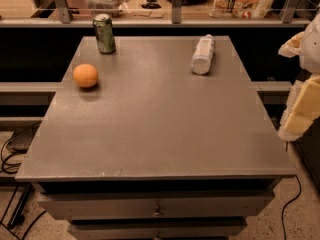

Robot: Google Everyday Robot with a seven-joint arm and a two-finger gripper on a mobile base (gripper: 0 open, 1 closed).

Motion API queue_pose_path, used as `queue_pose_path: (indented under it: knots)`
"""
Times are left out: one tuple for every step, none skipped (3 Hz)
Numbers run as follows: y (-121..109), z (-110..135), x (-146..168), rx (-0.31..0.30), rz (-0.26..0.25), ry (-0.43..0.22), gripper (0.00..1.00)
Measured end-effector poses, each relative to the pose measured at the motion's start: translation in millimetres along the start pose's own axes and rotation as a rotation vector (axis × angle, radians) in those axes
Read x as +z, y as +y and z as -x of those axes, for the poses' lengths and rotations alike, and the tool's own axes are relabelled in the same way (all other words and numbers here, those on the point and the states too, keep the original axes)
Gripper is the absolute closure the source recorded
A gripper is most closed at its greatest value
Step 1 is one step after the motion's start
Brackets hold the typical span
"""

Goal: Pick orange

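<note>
The orange [85, 75] is a small round fruit resting on the grey table top [160, 129], near the left edge in the far half. My gripper [301, 109] shows as a white and yellowish shape at the right edge of the view, beyond the table's right side and well away from the orange. Nothing is seen held in it.
A green can [104, 33] stands upright at the far left corner, just behind the orange. A white bottle [202, 54] lies on its side at the far right. A railing and shelf with bags run behind the table. Drawers are under the front edge; cables lie on the floor.
</note>
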State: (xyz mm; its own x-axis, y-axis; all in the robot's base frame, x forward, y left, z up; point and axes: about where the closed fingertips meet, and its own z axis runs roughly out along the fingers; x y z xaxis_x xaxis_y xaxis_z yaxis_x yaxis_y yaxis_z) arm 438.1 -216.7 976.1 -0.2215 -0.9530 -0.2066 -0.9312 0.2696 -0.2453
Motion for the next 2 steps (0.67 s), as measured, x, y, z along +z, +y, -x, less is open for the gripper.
queue_pose_path:
  knots:
    - [0.0,0.0,0.0,0.0,0.0,0.0,0.0]
    - [1.1,11.6,7.2,-0.009,0.082,-0.137,0.0]
